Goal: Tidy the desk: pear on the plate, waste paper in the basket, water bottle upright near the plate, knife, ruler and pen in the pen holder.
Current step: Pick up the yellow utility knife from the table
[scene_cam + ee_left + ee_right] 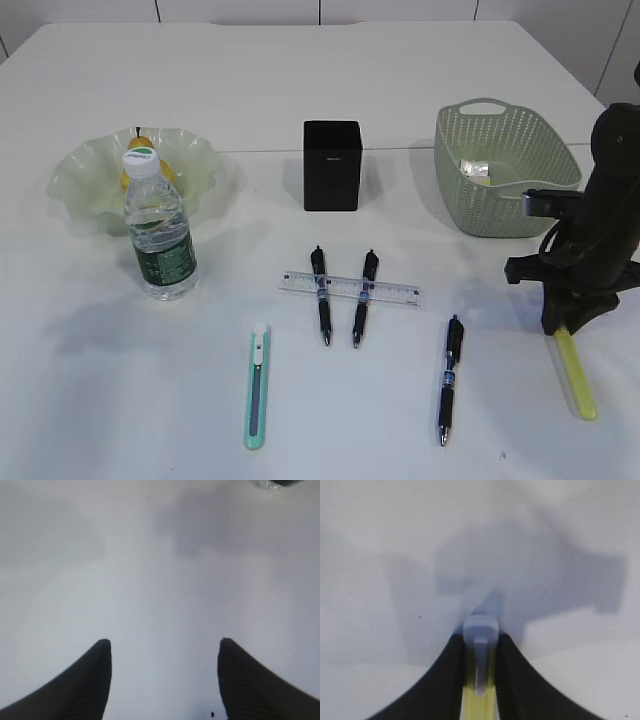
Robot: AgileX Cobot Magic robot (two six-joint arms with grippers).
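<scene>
My right gripper (560, 325) (480, 637) is shut on a yellow knife (577, 375) (479, 700) lying on the desk (120, 400) at the right. A teal knife (257, 385) lies front left. The clear ruler (350, 289) lies across two pens (321, 295) (364, 297), and a third pen (449, 378) lies further right. The black pen holder (332, 165) stands mid-desk. The pear (140, 148) sits in the plate (85, 175), with the water bottle (158, 225) upright in front of it. Waste paper (475, 168) is in the basket (505, 195). My left gripper (162, 642) is open over bare desk.
The base of the water bottle (272, 484) shows at the top right edge of the left wrist view. The right arm (595, 230) stands just in front of the basket, near the desk's right edge.
</scene>
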